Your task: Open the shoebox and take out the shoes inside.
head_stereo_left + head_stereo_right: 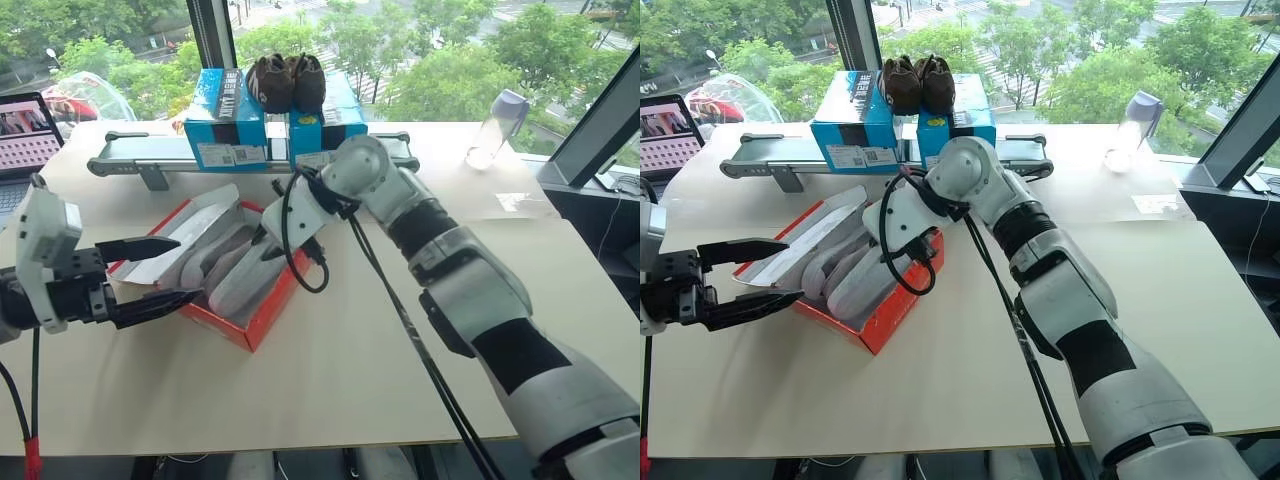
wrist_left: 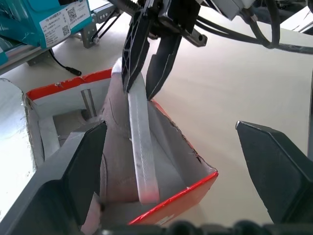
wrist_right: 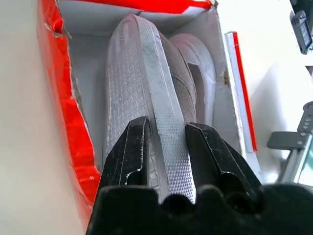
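The red shoebox (image 1: 262,322) lies open on the table, its white-lined lid (image 1: 188,228) folded back to the left. Two light grey shoes lie inside. My right gripper (image 3: 168,133) is shut on the white sole edge of the nearer shoe (image 3: 139,73), which is tipped up on its side with its heel end lifted toward the box's far wall. The second shoe (image 3: 196,63) lies beside it, deeper in the box. My left gripper (image 1: 185,268) stands open and level at the box's left front corner, holding nothing.
Two blue boxes (image 1: 225,125) with dark brown shoes (image 1: 286,82) on top stand at the back on a grey rail (image 1: 150,152). A plastic bottle (image 1: 495,130) stands back right, and a laptop (image 1: 25,135) far left. Bare tabletop lies to the box's right and front.
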You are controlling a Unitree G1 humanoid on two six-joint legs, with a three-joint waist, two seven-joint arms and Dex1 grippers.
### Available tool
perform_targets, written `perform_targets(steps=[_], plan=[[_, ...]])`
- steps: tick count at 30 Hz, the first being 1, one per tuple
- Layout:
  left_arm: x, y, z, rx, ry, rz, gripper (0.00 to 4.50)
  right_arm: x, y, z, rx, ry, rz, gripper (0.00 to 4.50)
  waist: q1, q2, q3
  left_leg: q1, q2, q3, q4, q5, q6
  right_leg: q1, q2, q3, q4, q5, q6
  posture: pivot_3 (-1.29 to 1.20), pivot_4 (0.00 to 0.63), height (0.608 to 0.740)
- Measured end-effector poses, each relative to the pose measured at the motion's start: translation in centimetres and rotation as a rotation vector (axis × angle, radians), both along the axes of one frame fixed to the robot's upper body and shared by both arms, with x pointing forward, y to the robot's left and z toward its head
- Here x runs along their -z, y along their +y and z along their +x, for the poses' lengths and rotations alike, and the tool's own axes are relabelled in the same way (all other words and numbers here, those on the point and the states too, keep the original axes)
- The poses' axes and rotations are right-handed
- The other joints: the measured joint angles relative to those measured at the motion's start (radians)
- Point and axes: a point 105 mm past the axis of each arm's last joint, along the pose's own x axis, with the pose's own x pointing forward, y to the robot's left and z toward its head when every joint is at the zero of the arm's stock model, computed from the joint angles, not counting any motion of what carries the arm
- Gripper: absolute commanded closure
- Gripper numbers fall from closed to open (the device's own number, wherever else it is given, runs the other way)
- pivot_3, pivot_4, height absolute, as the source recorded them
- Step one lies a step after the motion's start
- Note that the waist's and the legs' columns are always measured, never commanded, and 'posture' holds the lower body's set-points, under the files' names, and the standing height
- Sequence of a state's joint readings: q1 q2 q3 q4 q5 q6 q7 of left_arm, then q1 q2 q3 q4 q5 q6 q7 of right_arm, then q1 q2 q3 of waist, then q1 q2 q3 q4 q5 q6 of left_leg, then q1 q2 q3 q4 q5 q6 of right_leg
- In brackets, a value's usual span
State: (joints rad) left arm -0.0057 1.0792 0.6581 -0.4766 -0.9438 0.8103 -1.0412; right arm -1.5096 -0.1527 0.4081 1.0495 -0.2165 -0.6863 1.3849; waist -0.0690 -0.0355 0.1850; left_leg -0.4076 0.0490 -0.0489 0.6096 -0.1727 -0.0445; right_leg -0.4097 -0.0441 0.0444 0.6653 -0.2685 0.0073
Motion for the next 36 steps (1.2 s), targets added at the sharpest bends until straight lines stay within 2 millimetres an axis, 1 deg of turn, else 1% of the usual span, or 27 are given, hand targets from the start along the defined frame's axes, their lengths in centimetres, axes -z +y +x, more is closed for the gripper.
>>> perform_targets(steps=[4,7,9,14,16,18,21,23,25,26,27,28,30,32,34,36], plan=[[0.2,-0.2,0.4,0.012,0.004,-0.011,0.0,-3.3,-1.0,0.8,0.049,-0.083,0.065,3.14,0.001,0.0,0.0,0.0,0.0,0.0,0.0,0.0,0.0,0.0,0.0,0.0,0.0,0.0,0.0,0.0,0.15,0.74],[0.3,-0.5,0.7,0.027,-0.001,-0.012,0.0,-5.2,-2.1,1.5,0.097,-0.129,0.099,3.14,0.003,0.0,0.0,0.0,0.0,0.0,0.0,0.0,0.0,0.0,0.0,0.0,0.0,0.0,0.0,0.0,0.15,0.74],[0.3,-0.7,0.8,0.037,-0.006,-0.013,0.0,-5.8,-3.1,2.0,0.133,-0.148,0.109,3.14,0.003,0.0,0.0,0.0,0.0,0.0,0.0,0.0,0.0,0.0,0.0,0.0,0.0,0.0,0.0,0.0,0.15,0.74],[0.4,-1.0,1.4,0.06,0.001,-0.019,0.0,-7.0,-6.9,3.7,0.277,-0.184,0.118,3.14,0.003,0.0,0.0,-0.001,0.0,0.0,0.0,0.0,0.0,0.0,0.0,0.0,0.0,0.0,0.0,0.0,0.15,0.74],[0.4,-1.3,1.6,0.081,0.004,-0.019,0.0,-7.6,-9.0,4.5,0.356,-0.2,0.121,3.14,0.004,0.001,0.001,-0.001,0.0,0.0,0.0,0.0,0.0,-0.001,0.0,0.0,0.0,0.0,0.0,0.0,0.15,0.74],[0.3,-1.6,2.0,0.104,0.002,-0.023,0.0,-8.6,-12.2,5.4,0.481,-0.222,0.133,3.14,0.01,0.002,0.002,-0.003,-0.001,0.0,0.001,0.0,0.0,-0.001,0.0,0.0,0.0,0.0,0.0,0.0,0.15,0.74],[0.4,-1.9,2.3,0.124,0.005,-0.026,0.0,-9.8,-15.9,6.1,0.62,-0.227,0.175,3.14,0.011,0.003,0.003,-0.005,-0.001,0.001,0.001,0.0,0.0,-0.004,0.0,0.001,0.0,0.0,0.0,0.0,0.15,0.74],[0.4,-2.0,2.5,0.135,0.007,-0.024,0.0,-10.0,-18.6,6.3,0.716,-0.226,0.197,3.14,0.011,0.003,0.003,-0.008,-0.001,0.001,0.001,0.0,0.0,-0.007,0.0,0.001,0.001,0.0,0.0,0.0,0.15,0.74],[0.3,-2.2,2.7,0.15,0.009,-0.023,0.0,-8.9,-22.1,6.5,0.828,-0.199,0.201,3.14,0.012,0.003,0.003,-0.009,-0.001,0.001,0.002,0.0,0.0,-0.009,0.0,0.001,0.001,0.0,0.0,0.0,0.15,0.74],[0.3,-2.2,2.8,0.154,0.008,-0.023,0.0,-7.9,-23.8,6.5,0.887,-0.17,0.196,3.14,0.013,0.003,0.003,-0.01,-0.001,0.001,0.003,0.0,0.0,-0.009,0.0,0.002,0.001,0.0,0.0,0.0,0.15,0.74],[0.3,-2.2,2.9,0.155,0.009,-0.023,0.0,-6.8,-25.1,6.5,0.931,-0.143,0.184,3.14,0.014,0.003,0.003,-0.01,-0.001,0.001,0.003,0.0,0.0,-0.009,-0.001,0.002,0.002,0.0,0.0,0.0,0.15,0.74],[0.4,-2.2,3.0,0.156,0.012,-0.02,0.0,-5.3,-26.4,6.4,0.978,-0.11,0.167,3.14,0.014,0.004,0.003,-0.01,-0.001,0.002,0.003,0.0,0.0,-0.01,-0.001,0.003,0.002,0.0,0.0,0.0,0.15,0.74],[0.5,-2.3,3.1,0.164,0.021,-0.021,0.0,-2.9,-28.0,6.0,1.037,-0.055,0.146,3.14,0.011,0.006,0.005,-0.011,-0.001,0.003,0.004,0.0,0.0,-0.012,0.0,0.004,0.004,0.0,0.0,0.0,0.15,0.74],[0.4,-2.5,3.2,0.179,0.022,-0.021,0.0,-0.7,-28.8,5.2,1.072,-0.005,0.143,3.14,0.008,0.008,0.006,-0.012,-0.001,0.004,0.005,0.0,0.0,-0.013,0.0,0.005,0.007,0.0,0.0,0.0,0.15,0.74],[0.3,-2.6,3.3,0.189,0.024,-0.021,0.0,1.0,-28.7,4.7,1.081,0.037,0.139,3.14,0.001,0.009,0.007,-0.011,-0.001,0.004,0.006,0.0,0.0,-0.013,0.0,0.006,0.009,0.0,0.0,0.0,0.15,0.74],[0.5,-2.7,3.3,0.197,0.033,-0.019,0.0,2.2,-28.3,4.2,1.077,0.065,0.146,3.14,-0.002,0.011,0.008,-0.01,-0.001,0.006,0.007,0.0,0.0,-0.014,0.0,0.008,0.011,0.0,0.0,0.0,0.15,0.74]])
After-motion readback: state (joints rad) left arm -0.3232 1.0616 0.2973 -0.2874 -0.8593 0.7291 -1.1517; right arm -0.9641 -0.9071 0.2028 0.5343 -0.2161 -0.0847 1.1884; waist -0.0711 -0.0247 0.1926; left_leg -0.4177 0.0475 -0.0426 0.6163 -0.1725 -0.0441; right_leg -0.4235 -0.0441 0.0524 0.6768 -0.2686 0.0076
